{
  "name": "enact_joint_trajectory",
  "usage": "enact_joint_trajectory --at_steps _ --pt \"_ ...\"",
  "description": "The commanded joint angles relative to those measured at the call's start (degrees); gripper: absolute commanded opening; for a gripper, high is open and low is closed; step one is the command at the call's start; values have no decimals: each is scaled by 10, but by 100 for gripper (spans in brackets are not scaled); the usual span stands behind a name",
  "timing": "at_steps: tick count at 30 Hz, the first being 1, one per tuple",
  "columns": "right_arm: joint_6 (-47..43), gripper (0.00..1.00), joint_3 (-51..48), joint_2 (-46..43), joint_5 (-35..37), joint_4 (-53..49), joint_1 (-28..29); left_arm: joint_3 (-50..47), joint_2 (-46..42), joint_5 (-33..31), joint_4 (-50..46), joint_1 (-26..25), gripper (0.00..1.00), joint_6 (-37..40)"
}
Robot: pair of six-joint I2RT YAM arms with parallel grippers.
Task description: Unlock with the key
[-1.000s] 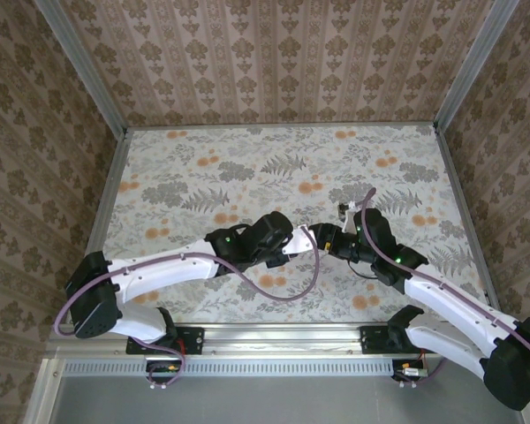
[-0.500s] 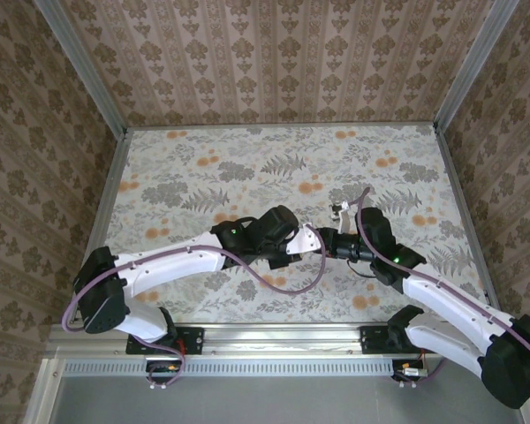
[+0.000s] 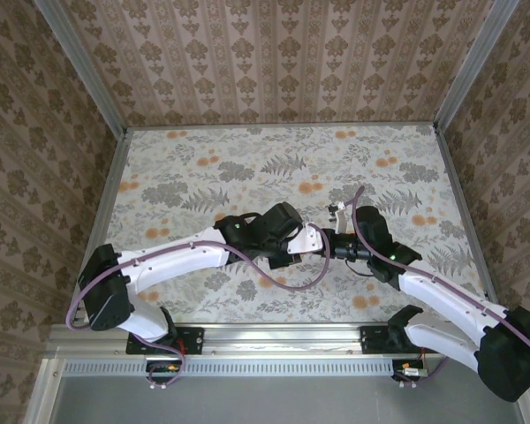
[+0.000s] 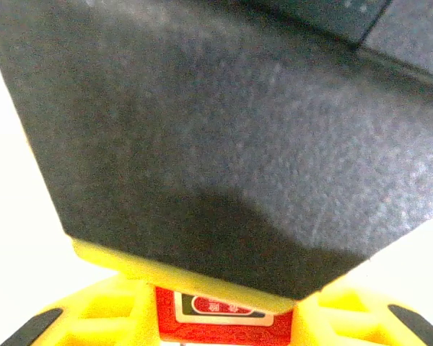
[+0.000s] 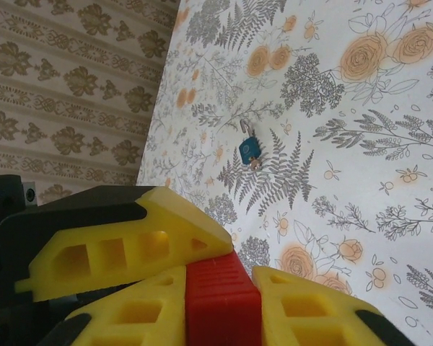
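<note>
The small red padlock is pinched between the yellow fingers of my right gripper, which is shut on its body. My left gripper is also shut on the padlock; its labelled face shows between the left fingers. One left finger lies across the padlock in the right wrist view. A dark, yellow-edged finger of the right gripper blocks most of the left wrist view. The two grippers meet over the table's middle. An open blue-teal padlock lies flat on the table, apart from both grippers.
The floral tablecloth covers the table, with patterned walls on three sides. A purple cable loops under the left arm. Bare cloth lies all round the blue-teal padlock.
My right gripper has closed onto the padlock. The left arm has pushed a little to the right, so the two grippers now sit tight together.
</note>
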Motion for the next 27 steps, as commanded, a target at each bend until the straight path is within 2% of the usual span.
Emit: enact_joint_trajectory --at_steps 1,3,6,10,15,21,27 --pt "2 22 -2 -6 4 22 1 18 -3 7 6 -3 37 -3" --pt "6 21 -6 -13 14 23 1 14 -8 1 13 -2 50 -5" --pt "11 19 -8 -22 30 23 0 8 -18 -1 17 1 63 -10" --pt "20 19 -6 -19 29 34 0 -4 -34 14 31 6 75 -18" --pt "43 18 -10 -12 15 67 0 -18 -34 29 48 7 75 -28" --pt "59 18 -25 -24 -5 115 0 -23 -32 49 58 10 71 -37" --pt "69 18 -47 -31 -19 159 -1 -23 -41 49 59 16 57 -35"
